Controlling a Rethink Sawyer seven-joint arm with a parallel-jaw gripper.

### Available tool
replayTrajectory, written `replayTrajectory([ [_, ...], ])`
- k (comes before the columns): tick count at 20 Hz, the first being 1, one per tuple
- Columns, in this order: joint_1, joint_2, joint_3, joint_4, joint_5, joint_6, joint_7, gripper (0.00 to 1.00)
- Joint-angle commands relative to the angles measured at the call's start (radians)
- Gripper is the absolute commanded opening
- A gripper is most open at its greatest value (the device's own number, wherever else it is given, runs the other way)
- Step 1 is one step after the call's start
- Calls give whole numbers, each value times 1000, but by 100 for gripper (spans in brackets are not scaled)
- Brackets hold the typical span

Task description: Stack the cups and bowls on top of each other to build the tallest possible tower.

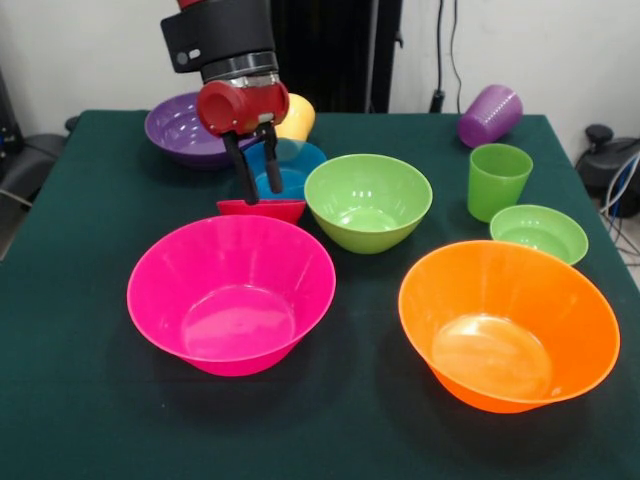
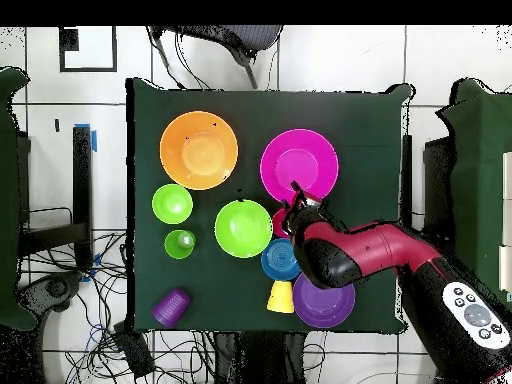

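My gripper (image 1: 263,194) hangs open just above the small red bowl (image 1: 262,211), its black fingers (image 1: 246,180) reaching the bowl's near rim. The red bowl sits between the large pink bowl (image 1: 232,292) and the small blue bowl (image 1: 290,165). The medium green bowl (image 1: 368,200) stands alone to the right, with nothing stacked in it. The yellow-orange cup (image 1: 297,118) and the purple cup (image 1: 490,115) lie on their sides. The green cup (image 1: 497,180) stands upright. In the overhead view the gripper (image 2: 296,205) covers most of the red bowl (image 2: 279,222).
The large orange bowl (image 1: 508,325) is at the front right. The small light green bowl (image 1: 540,233) is beside the green cup. The medium purple bowl (image 1: 185,130) is at the back left, behind the arm. All stand on a dark green cloth (image 1: 80,380).
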Motion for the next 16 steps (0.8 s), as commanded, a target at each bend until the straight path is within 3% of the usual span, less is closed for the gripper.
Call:
replayTrajectory([
  [1, 84, 7, -121, -56, -109, -66, 125, 100],
  [7, 121, 12, -168, -68, -108, -124, 139, 100],
  [11, 215, 33, -290, -110, -122, -200, 175, 100],
  [16, 235, 72, -335, -130, -120, -198, 146, 100],
])
